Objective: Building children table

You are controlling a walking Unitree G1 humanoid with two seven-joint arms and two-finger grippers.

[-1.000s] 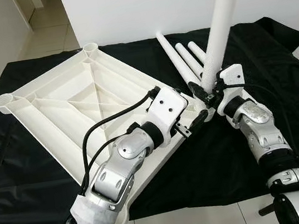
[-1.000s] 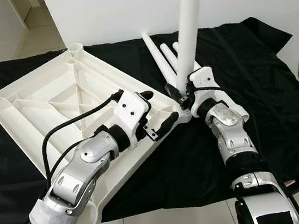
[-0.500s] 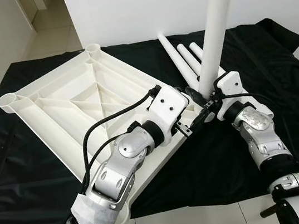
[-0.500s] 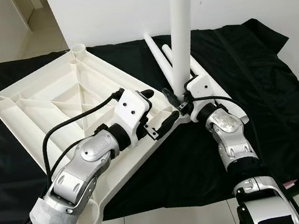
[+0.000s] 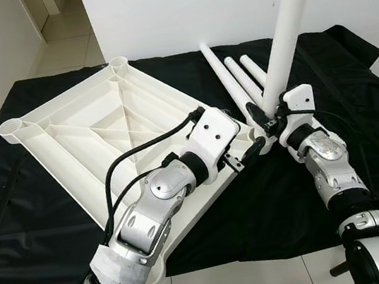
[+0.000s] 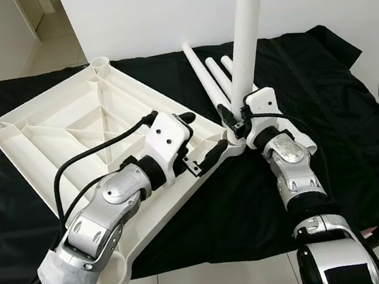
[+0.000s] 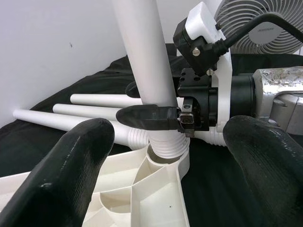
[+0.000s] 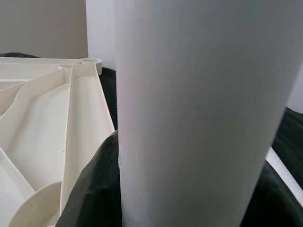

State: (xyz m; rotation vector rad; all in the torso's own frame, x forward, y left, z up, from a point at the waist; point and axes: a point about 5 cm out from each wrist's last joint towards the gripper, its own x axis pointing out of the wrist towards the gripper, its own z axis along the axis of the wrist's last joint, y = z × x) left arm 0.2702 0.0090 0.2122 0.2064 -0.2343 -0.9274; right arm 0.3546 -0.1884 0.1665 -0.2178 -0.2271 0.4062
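Right gripper [image 6: 235, 122]: pinching the white leg [image 6: 246, 26] low down, one black finger [image 7: 147, 115] across its front, another just visible behind it in the left wrist view

White leg: tilted a bit off upright, ribbed bottom end sitting in the corner socket [image 7: 166, 158] right under the right gripper; that seating shows clearly from the left wrist view, while the head views hide it behind the grippers

Left gripper [image 5: 242, 151]: spread wide, two fat black fingertips [image 7: 71, 156] either side of the socket corner and not touching the leg; wrist resting over the tabletop edge just short of the right gripper

Tabletop [image 5: 82, 140]: white, upside down with ribs showing, stretching away behind the left gripper on the black cloth [image 5: 28, 209]; round sockets at the far corners show in the head views

Spare legs [image 5: 234, 82]: three white tubes lying flat on the cloth just beyond the right gripper, side by side; the left wrist view catches them as low tubes behind the upright leg

Right wrist view: mostly the leg's smooth white wall up close, with a slice of ribbed tabletop and cloth beside it

Fan [image 7: 258, 23]: grey grille behind the right wrist in the left wrist view, also at the edge of the right eye view
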